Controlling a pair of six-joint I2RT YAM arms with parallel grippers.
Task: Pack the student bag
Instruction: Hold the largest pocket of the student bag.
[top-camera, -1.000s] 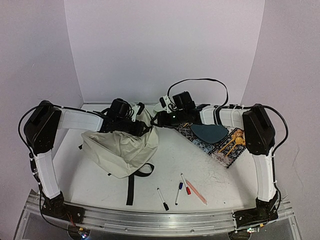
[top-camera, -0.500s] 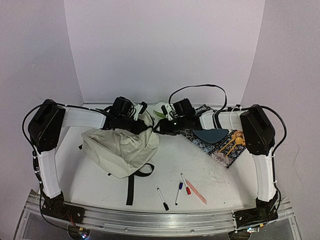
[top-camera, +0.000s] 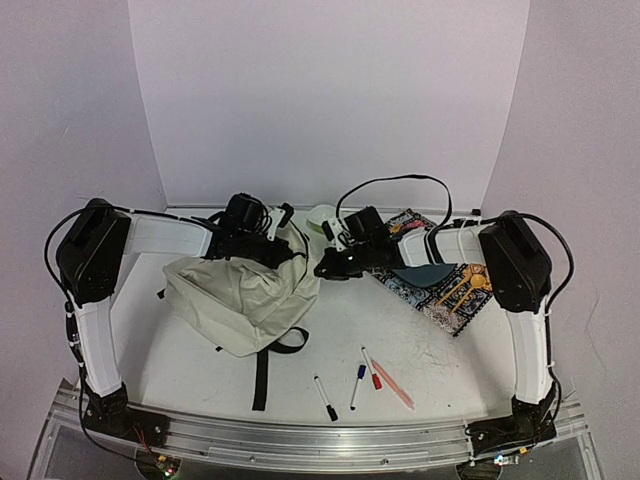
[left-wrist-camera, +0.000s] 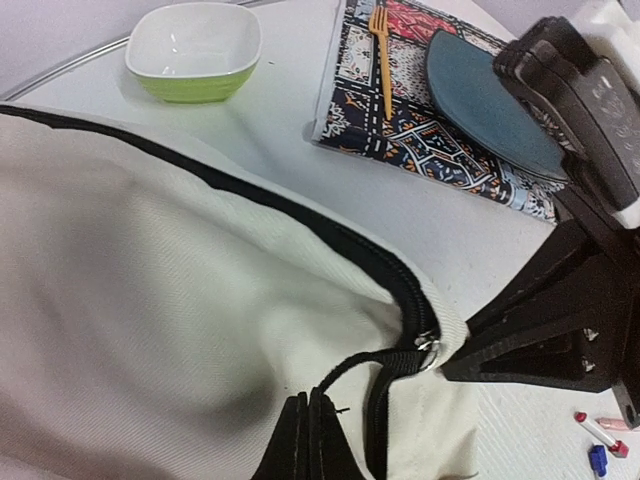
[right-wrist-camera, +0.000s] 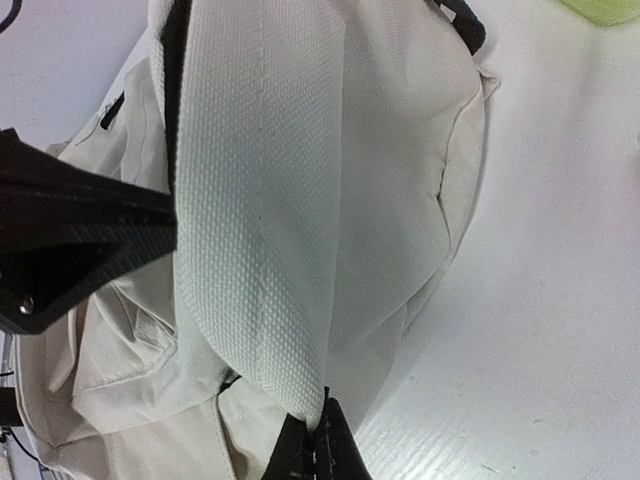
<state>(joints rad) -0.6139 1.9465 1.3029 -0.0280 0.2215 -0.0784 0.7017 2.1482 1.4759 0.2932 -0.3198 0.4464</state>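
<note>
The student bag (top-camera: 240, 295) is a cream fabric backpack with black straps, lying on its side at the table's left. In the left wrist view its black zipper (left-wrist-camera: 380, 265) runs along the top, and a black pull strap (left-wrist-camera: 395, 362) leads from the slider into my left gripper (left-wrist-camera: 305, 432), which is shut on it. My right gripper (right-wrist-camera: 320, 440) is shut on a fold of the bag's textured cream fabric (right-wrist-camera: 270, 200) at the same end. From above, the left gripper (top-camera: 288, 256) and the right gripper (top-camera: 322, 268) meet at the bag's far right corner.
A green bowl (top-camera: 322, 217) stands behind the grippers. To the right lies a patterned mat (top-camera: 450, 295) with a dark blue plate (left-wrist-camera: 490, 95) and a yellow fork (left-wrist-camera: 380, 55). Three markers (top-camera: 357, 385) and a pink pen (top-camera: 392, 385) lie near the front edge.
The right gripper moved a little toward the front edge at the bag's corner and shut on its fabric. The left gripper shut on the zipper pull strap and has stayed there.
</note>
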